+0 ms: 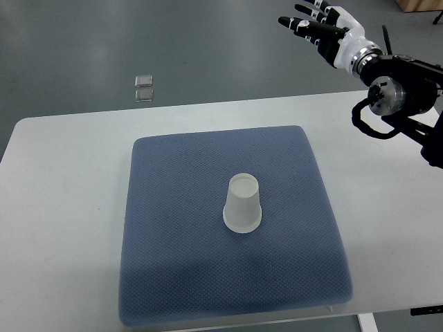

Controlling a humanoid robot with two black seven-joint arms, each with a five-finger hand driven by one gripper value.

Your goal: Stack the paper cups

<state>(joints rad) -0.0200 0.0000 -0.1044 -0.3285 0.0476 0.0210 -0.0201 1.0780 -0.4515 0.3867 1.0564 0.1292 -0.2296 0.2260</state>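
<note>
My right hand (320, 26) hangs empty, fingers extended, well off the table (62, 207); only 1 inverted paper cup (243, 204) visible on the blue mat (173, 277), so I'd approach from above and grip its sidewall lightly to avoid crushing.

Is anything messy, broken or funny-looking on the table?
Nothing looks spilled or broken. One white paper cup stands upside down near the middle of the blue padded mat, and the mat lies flat on the white table. The only odd bit: just one cup shows. The right hand is off beyond the table, fingers spread, holding nothing.
</note>
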